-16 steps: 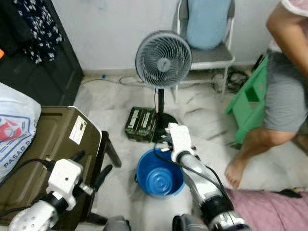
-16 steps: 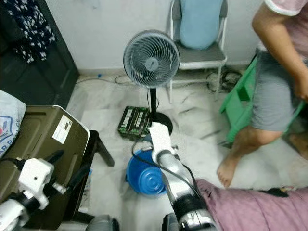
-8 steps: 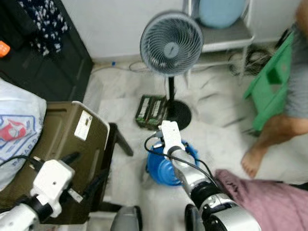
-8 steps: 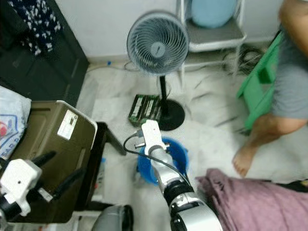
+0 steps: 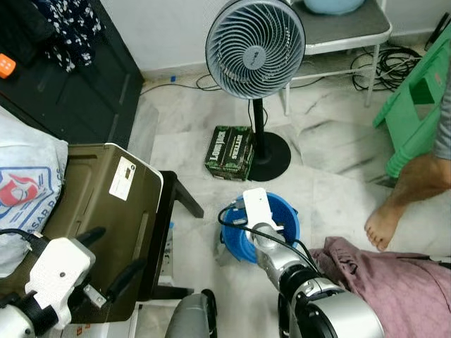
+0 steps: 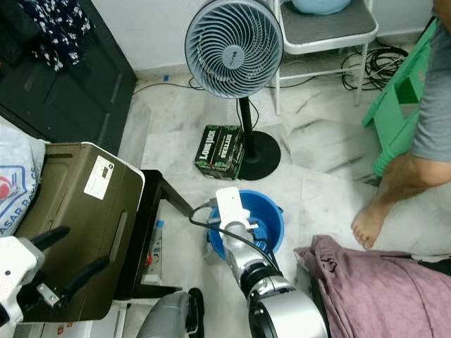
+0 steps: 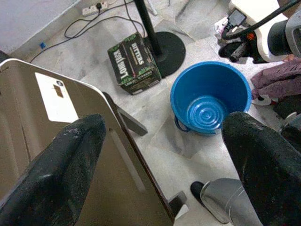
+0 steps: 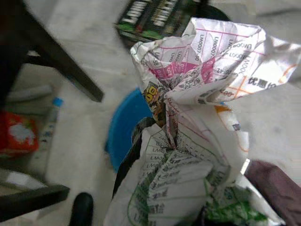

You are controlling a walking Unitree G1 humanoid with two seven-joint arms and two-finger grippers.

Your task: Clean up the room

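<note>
Our right gripper (image 8: pixel 188 188) pinched a crumpled printed paper wad (image 8: pixel 197 117) above the blue bucket (image 5: pixel 243 243), which stood on the floor beside the fan base (image 5: pixel 271 156) and green carton (image 5: pixel 229 149). Our left gripper (image 7: pixel 160 155) hovered over the olive case (image 5: pixel 84 211), its 2 fingers spread wide.

Bucket (image 5: pixel 259 236) before fan (image 5: pixel 255 49); box (image 5: pixel 230 149) left of fan base.
</note>
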